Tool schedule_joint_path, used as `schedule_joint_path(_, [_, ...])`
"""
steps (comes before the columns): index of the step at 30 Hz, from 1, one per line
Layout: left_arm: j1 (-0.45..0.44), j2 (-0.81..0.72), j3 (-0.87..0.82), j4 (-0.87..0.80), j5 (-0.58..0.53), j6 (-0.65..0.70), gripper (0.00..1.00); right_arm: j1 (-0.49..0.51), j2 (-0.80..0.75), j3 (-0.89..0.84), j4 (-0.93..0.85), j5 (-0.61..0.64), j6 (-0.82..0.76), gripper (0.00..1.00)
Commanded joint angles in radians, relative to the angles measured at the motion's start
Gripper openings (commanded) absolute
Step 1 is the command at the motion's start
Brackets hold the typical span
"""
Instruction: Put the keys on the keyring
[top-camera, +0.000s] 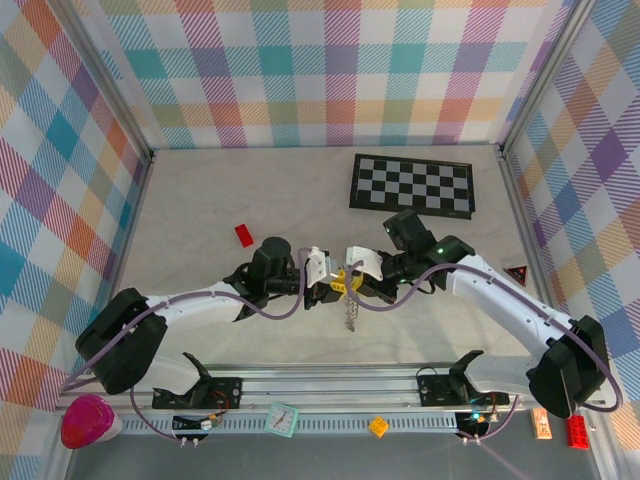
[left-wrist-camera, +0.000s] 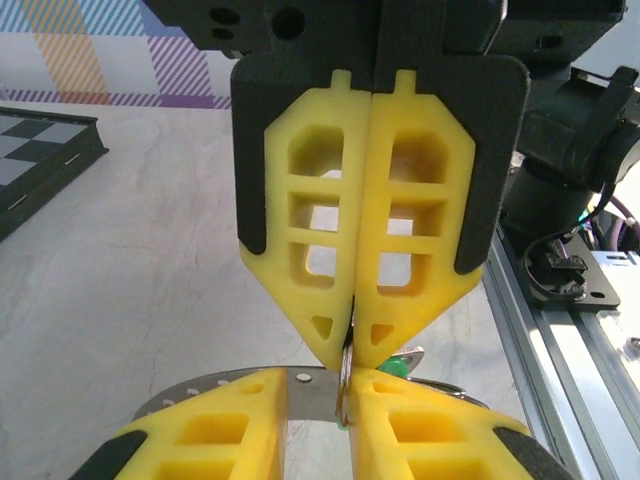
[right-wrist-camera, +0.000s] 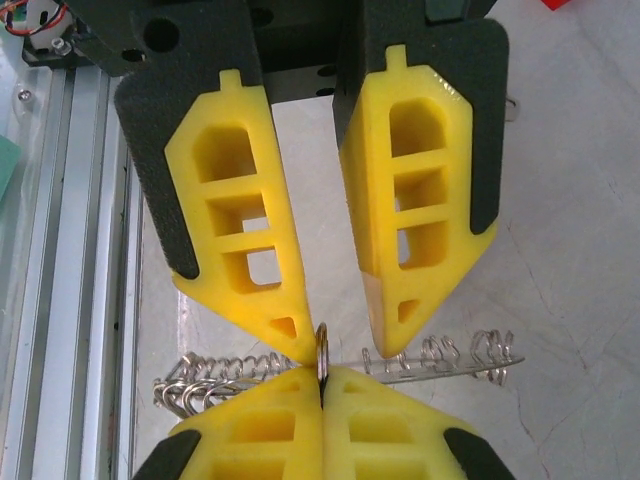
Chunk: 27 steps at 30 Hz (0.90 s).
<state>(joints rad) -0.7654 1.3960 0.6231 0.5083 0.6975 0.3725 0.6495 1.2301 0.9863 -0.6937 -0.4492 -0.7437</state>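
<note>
Fingers of our right gripper (right-wrist-camera: 322, 378) squeeze shut on the keyring (right-wrist-camera: 440, 355); our left gripper (right-wrist-camera: 343, 345) sits a little open around it. We should slide the green key (left-wrist-camera: 400, 365), by our left fingers, on slowly.

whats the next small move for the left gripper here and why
Probably close the left gripper gently. Its jaws stand apart around what looks like a thin loop of the keyring, which the shut right gripper pinches at its tips, and one left fingertip touches that loop. Closing would likely give a second hold on the ring, steadying it for threading.
</note>
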Motion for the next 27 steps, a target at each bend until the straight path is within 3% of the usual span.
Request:
schedule_joint_path(1, [-0.006,-0.018,0.032,-0.064,0.002,0.056,0.17,0.026,0.006,0.051,-0.001,-0.078,-0.034,0.00])
schedule_joint_path(5, [-0.012,0.006,0.029,-0.010,0.045,0.010,0.00,0.032,-0.006,0.044,0.032,-0.098,-0.013,0.00])
schedule_joint_path(8, [-0.017,0.006,0.017,0.016,0.060,-0.002,0.00,0.026,-0.042,0.004,0.088,-0.094,0.020,0.02])
schedule_joint_path(12, [-0.017,0.013,-0.016,0.113,0.069,-0.055,0.00,-0.022,-0.104,-0.092,0.175,-0.092,0.095,0.23])
schedule_joint_path(16, [-0.016,0.034,-0.042,0.208,0.073,-0.108,0.00,-0.081,-0.166,-0.202,0.270,-0.136,0.191,0.33])
schedule_joint_path(23, [-0.017,0.061,-0.065,0.308,0.087,-0.155,0.00,-0.090,-0.199,-0.279,0.361,-0.145,0.259,0.33])
schedule_joint_path(27, [-0.017,0.064,-0.069,0.322,0.087,-0.162,0.00,-0.090,-0.198,-0.287,0.358,-0.154,0.257,0.28])
